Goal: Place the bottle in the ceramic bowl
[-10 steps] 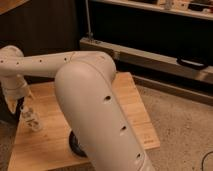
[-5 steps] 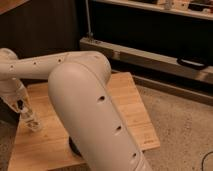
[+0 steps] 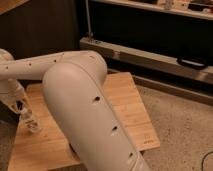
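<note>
**Camera view: gripper at the bottle, left side of the board**

The gripper hangs at the far left, low over the wooden board, right at the top of the bottle. The clear bottle sits on the board near its left edge. Whether the gripper is clamped on the bottle or only beside it, I cannot tell. The white arm reaches from the gripper across the scene and fills the foreground, covering the middle of the board. The bowl cannot be made out behind it. Speckled floor lies to the right, and a dark cabinet stands behind.
</note>
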### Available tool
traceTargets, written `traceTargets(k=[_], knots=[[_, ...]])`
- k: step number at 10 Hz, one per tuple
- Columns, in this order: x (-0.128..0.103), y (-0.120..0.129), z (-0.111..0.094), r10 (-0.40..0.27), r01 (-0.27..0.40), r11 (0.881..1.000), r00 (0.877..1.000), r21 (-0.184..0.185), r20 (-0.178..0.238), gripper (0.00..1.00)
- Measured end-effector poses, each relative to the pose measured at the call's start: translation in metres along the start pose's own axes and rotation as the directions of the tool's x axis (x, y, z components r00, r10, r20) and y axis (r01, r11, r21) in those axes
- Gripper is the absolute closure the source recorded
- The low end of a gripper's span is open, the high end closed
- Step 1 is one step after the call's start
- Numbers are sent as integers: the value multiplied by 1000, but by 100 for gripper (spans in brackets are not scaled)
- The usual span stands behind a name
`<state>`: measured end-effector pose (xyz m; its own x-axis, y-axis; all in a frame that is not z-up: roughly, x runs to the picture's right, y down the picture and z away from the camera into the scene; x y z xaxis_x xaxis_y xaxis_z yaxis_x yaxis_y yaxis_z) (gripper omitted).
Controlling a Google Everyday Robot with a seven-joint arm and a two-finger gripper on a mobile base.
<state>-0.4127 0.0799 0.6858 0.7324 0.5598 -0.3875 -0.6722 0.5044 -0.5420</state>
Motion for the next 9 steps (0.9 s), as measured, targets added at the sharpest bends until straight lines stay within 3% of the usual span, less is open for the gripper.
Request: traceTargets(k=[2, 5, 7, 9], knots=[[4, -8, -8, 16, -16, 1000, 1000, 5, 2, 100], [27, -47, -57, 67, -67, 998, 997, 12, 43, 100], [59, -93, -91, 110, -111, 994, 992, 17, 66, 100], [87, -145, -105, 168, -169, 986, 982, 3, 84, 100]])
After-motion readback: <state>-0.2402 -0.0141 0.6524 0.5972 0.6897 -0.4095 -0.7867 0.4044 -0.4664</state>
